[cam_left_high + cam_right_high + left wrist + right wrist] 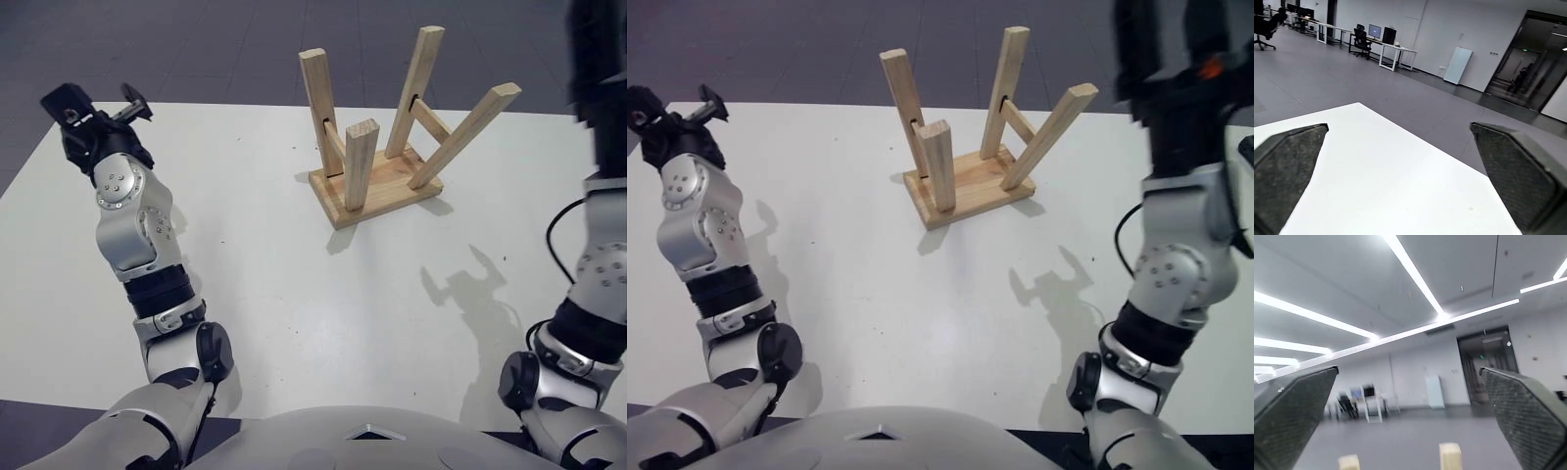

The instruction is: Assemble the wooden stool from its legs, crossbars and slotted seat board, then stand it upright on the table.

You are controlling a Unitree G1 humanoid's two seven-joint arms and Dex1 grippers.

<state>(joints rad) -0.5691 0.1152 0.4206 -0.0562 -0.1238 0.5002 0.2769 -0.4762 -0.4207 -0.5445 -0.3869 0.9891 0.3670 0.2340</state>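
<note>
Found the pale wooden stool [392, 181] upside down near the far middle of the white counter [294, 304]. Noted its slotted seat board [331, 198] flat on the surface. Counted four square legs [423, 88] pointing up, splayed at uneven angles. Noted short crossbars [432, 119] bridging the leg pairs.

Saw the left hand [1399, 128] raised over the counter's far-left corner, well apart from the stool, pads spread wide with nothing between them. Saw the right hand [1409, 368] lifted high on the right side, likewise spread and empty, aimed out above two leg tops (just visible in the right wrist view).

Judged the assembly essentially done and the step in hand to be the turnover. Judged the next move to call for bringing both hands in on opposite sides, closing on the board or on paired legs, rotating the whole piece and setting it down on all four feet. Suspected loose joints from the uneven splay, so favoured gripping near the board over pulling on one leg.
</note>
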